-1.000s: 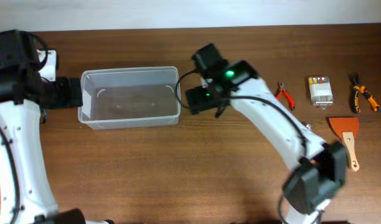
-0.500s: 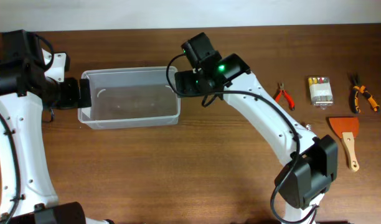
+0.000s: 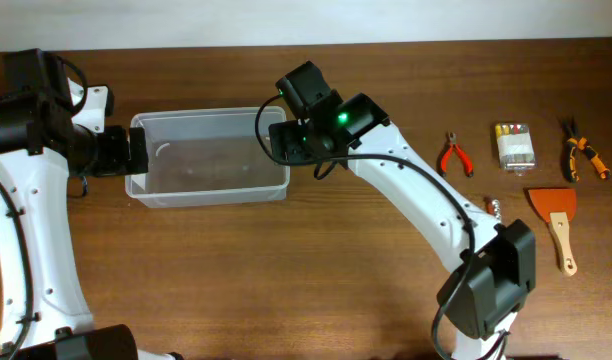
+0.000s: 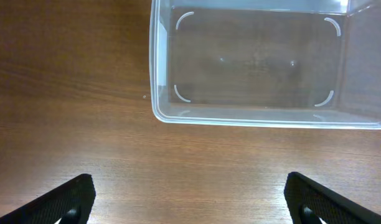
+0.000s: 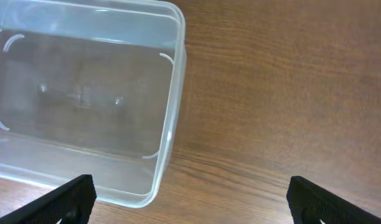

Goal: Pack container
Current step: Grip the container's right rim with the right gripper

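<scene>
The container, a clear plastic tub, sits empty at the table's left-centre. It also fills the top of the left wrist view and the upper left of the right wrist view. My left gripper hovers at its left end, open, with only bare wood between its fingers. Over the tub's right end, my right gripper is open too. Between its wide-spread fingertips lie the tub's near corner and bare table. Neither gripper holds anything.
At the right side lie red-handled pliers, a small clear box of bits, orange-and-black pliers and an orange scraper with a wooden handle. A small metal piece lies near the right arm.
My right gripper has moved left, from beside the tub's right end to over its right rim. The left gripper has shifted slightly toward the tub's left end.
</scene>
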`<control>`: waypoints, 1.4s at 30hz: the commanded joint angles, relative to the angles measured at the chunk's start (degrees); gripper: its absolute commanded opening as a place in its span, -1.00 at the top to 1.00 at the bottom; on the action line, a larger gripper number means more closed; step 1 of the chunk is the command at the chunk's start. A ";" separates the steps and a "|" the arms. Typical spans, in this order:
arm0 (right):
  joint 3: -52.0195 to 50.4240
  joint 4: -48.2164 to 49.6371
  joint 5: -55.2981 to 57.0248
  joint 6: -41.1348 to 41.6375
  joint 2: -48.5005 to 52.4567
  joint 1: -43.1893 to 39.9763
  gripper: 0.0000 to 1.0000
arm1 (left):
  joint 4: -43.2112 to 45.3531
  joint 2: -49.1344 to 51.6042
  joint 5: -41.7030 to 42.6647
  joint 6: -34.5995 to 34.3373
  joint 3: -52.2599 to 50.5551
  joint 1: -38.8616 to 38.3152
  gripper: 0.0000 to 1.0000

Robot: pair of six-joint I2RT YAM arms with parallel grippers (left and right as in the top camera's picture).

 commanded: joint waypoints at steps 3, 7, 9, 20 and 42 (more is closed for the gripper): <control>0.66 -0.09 1.18 5.90 3.65 0.46 -0.97 | -0.20 0.28 0.90 -0.72 0.61 0.20 -0.99; 0.66 -0.72 0.87 7.54 6.45 0.46 -0.97 | -0.24 0.28 0.92 -0.74 0.61 0.17 -0.98; 0.66 -1.33 0.85 7.52 7.50 0.46 -0.97 | -0.22 0.28 0.92 -0.72 0.61 0.20 -0.99; 0.81 -1.33 -1.18 4.87 10.54 0.09 -0.97 | -0.24 0.28 0.94 -0.74 0.63 0.17 -0.98; 0.74 -0.76 -1.25 -1.16 13.09 0.09 -0.97 | -1.68 0.28 1.11 -0.74 0.61 0.17 -0.98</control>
